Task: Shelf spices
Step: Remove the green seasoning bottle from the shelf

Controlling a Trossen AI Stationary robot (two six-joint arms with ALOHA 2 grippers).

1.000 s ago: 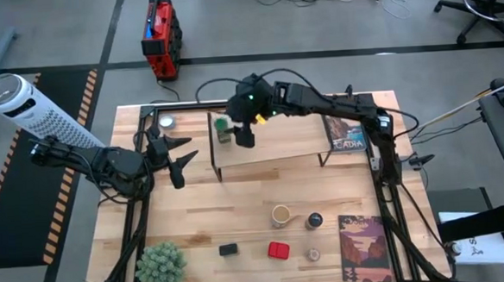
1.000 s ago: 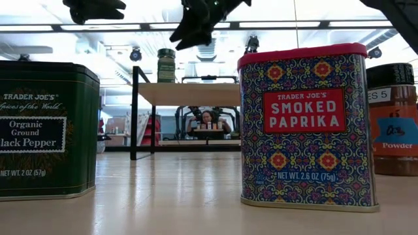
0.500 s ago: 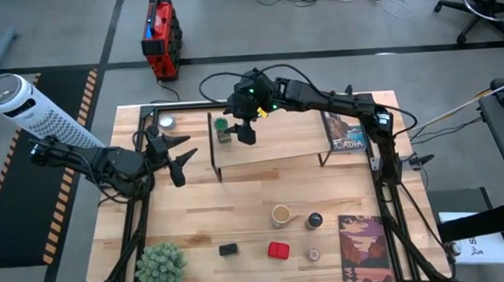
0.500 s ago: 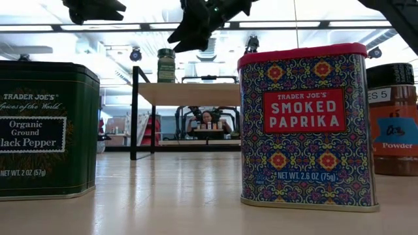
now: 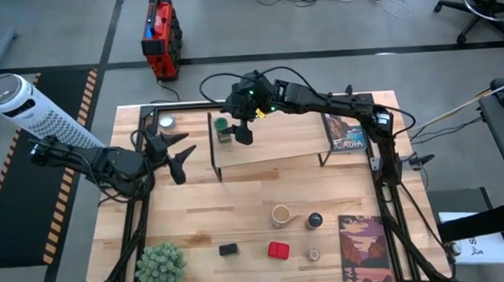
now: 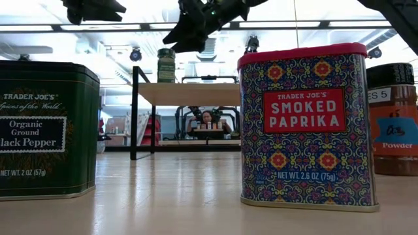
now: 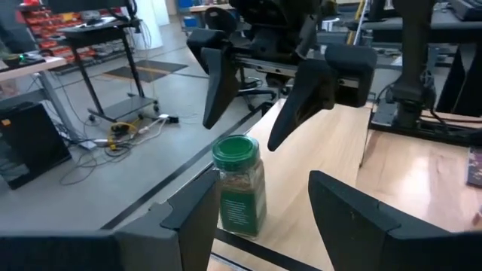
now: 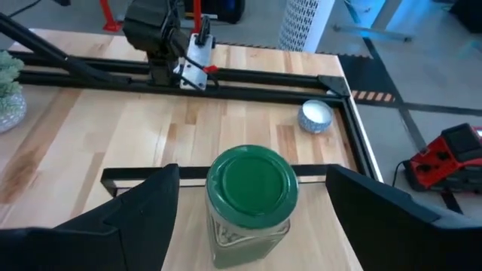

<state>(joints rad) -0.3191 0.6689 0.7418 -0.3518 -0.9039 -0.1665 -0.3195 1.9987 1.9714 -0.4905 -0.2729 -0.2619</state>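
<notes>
Since a second ago, my right pincer (image 5: 234,131) has shifted slightly and spread its fingers wider; the green-lidded jar (image 5: 223,129) has not moved.

Right pincer: released. Its two fingers stand apart above the jar, one on each side of the green lid, with clear gaps and no contact. The jar stands upright on the shelf (image 5: 278,144), at the end of the pale board nearest my left arm, just beside the black upright frame.

Left pincer (image 5: 180,155): fingers partly spread, grasping nothing. It hovers over the tabletop beside the shelf's end, pointed toward the jar.

Remaining spices, all on the table (image 5: 195,217) in front of the shelf and well apart from it:
- tan cylinder (image 5: 280,215) and dark-lidded brown jar (image 5: 314,220), side by side;
- dark square tin (image 5: 229,248);
- red square tin (image 5: 279,250);
- small pale jar (image 5: 313,254).

In the low view, the two tins stand upright in the foreground, labelled black pepper and smoked paprika.
</notes>
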